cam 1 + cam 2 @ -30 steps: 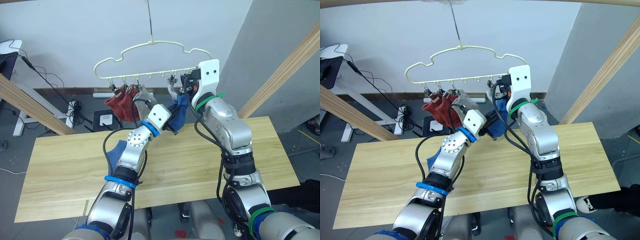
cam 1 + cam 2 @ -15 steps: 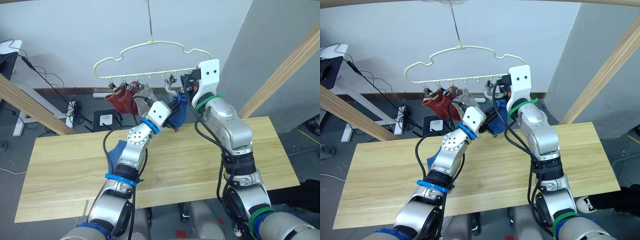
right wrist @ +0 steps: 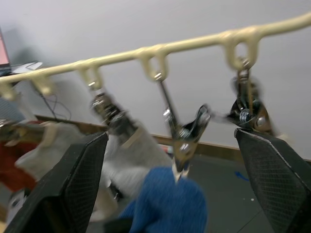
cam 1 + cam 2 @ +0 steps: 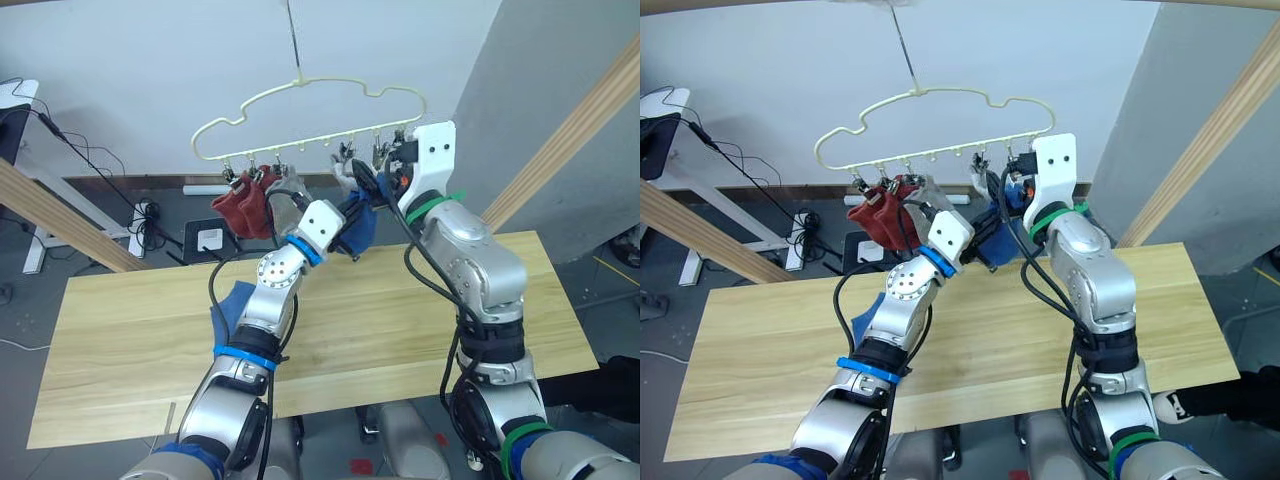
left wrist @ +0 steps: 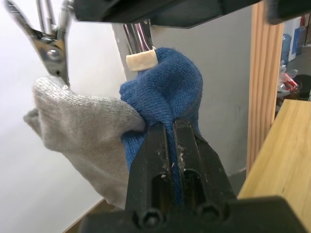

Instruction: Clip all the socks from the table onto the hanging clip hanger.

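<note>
The pale yellow clip hanger (image 4: 300, 85) hangs over the table (image 4: 120, 340). Two rust red socks (image 4: 245, 205) are clipped at its left end. A grey sock (image 5: 77, 131) hangs from a metal clip (image 5: 51, 53) beside them. My left gripper (image 4: 340, 232) is shut on a blue sock (image 5: 165, 97) and holds it up under the bar. Another clip (image 3: 187, 131) has its tip on that sock's top edge. My right gripper (image 3: 172, 184) stands wide open just behind this clip, holding nothing. A second blue sock (image 4: 232, 300) lies on the table by my left arm.
Slanted wooden beams cross at the left (image 4: 60, 215) and at the right (image 4: 570, 130). The hanger's thin hook wire (image 4: 293, 35) runs straight up. Cables and a power strip (image 4: 145, 215) lie on the floor behind the table.
My right gripper has opened wide and let go of the clip, shifting a little to the right. The hanger has tilted, its right end higher. My left gripper still holds the blue sock.
</note>
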